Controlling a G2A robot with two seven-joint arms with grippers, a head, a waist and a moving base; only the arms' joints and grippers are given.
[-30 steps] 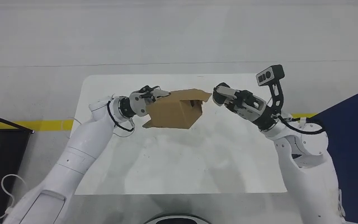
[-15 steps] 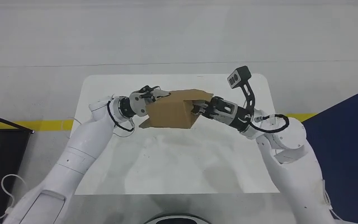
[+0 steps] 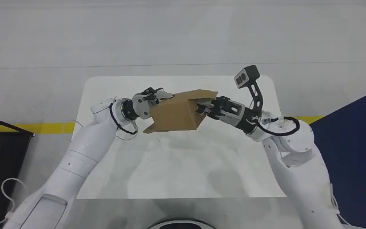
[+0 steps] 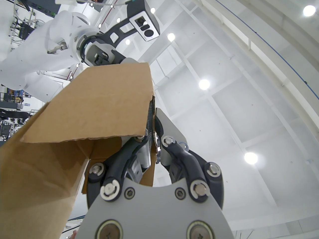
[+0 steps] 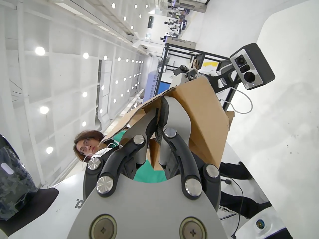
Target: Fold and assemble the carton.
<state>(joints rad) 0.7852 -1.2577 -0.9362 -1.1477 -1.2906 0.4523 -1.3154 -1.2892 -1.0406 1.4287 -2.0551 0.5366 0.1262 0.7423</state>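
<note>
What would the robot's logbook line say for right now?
step: folding carton | left gripper: shut on carton edge | right gripper: shut on flap at opposite end | carton: held between both arms over table

1 carton [image 3: 177, 111], 1 table [image 3: 171, 172], L gripper [image 3: 165, 97] + R gripper [image 3: 202, 106] = 2

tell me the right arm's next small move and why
Probably open the right gripper to let go of the edge it pinches and pull back outward: it is shut on the open end of the carton, and the left gripper clamps the opposite end steady.
</note>
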